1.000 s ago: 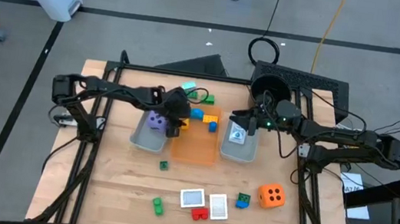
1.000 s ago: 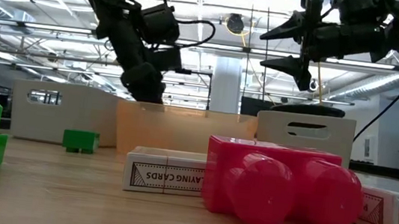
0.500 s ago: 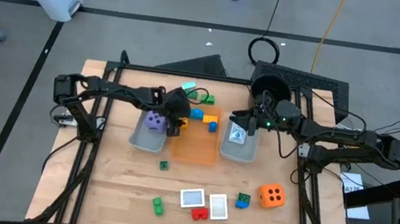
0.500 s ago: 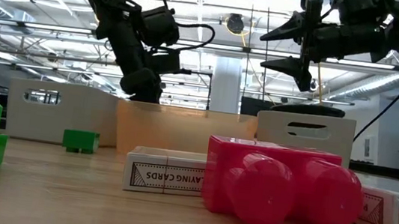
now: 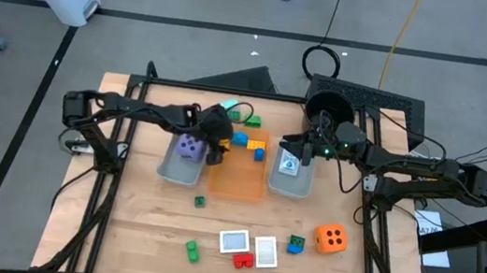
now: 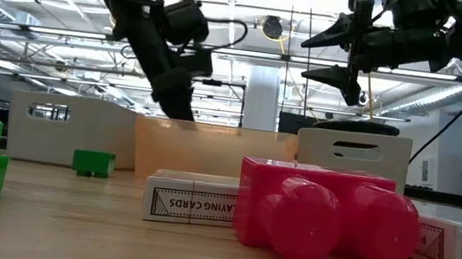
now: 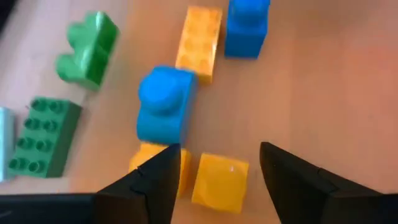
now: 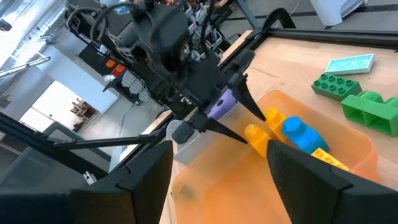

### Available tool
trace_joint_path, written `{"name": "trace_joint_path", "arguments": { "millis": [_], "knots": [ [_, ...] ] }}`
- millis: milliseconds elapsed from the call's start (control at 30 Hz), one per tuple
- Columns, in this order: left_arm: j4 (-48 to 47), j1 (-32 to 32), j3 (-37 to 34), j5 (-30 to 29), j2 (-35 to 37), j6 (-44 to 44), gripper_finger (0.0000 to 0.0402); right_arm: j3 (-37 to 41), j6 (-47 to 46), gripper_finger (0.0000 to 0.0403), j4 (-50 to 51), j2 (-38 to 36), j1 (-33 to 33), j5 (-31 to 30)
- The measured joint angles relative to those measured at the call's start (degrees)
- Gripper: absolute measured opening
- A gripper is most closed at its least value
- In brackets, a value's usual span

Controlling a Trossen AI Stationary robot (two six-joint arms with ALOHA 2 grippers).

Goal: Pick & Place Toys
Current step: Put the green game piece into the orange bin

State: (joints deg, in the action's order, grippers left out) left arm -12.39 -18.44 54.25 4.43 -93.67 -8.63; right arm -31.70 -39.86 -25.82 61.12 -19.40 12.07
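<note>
Though blocked from above, left claw [image 7: 214, 158] spread over yellow brick [image 7: 220, 182], wrist view only.

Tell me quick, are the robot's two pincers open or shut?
Left pincer: open, holding nothing, over the yellow bricks in the orange tray.
Right pincer: open, empty, above the grey tray.

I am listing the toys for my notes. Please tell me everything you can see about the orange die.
The orange die is a chunky cube with rounded corners and dark round spots, of a matte material. It sits on the wooden table, near its front right corner, apart from both arms. A small green and blue brick lies close beside it, seemingly not touching.
</note>
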Motion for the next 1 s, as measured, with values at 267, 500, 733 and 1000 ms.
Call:
{"name": "trace_joint_path", "arguments": {
  "millis": [267, 500, 733, 1000],
  "knots": [
    [-1.5, 0.2, 6.1, -0.7, 5.3, -0.1, 0.0228, 0.0, 0.7, 0.0254, 0.0, 0.0, 0.0, 0.0],
    [-0.9, 0.1, 13.1, -7.8, 10.8, -1.5, 0.0216, 0.0, 2.2, 0.0254, -0.1, 0.0, 0.0, -0.2],
    [4.3, 0.1, 16.2, -11.3, 13.5, -0.1, 0.0214, 0.0, 2.2, 0.0254, -1.0, 0.0, 0.0, -1.5],
    [9.9, 0.6, 16.2, -9.7, 13.5, 8.0, 0.0217, 0.0, 2.1, 0.0254, -8.2, 0.0, -0.3, -6.3]
  ]
}}
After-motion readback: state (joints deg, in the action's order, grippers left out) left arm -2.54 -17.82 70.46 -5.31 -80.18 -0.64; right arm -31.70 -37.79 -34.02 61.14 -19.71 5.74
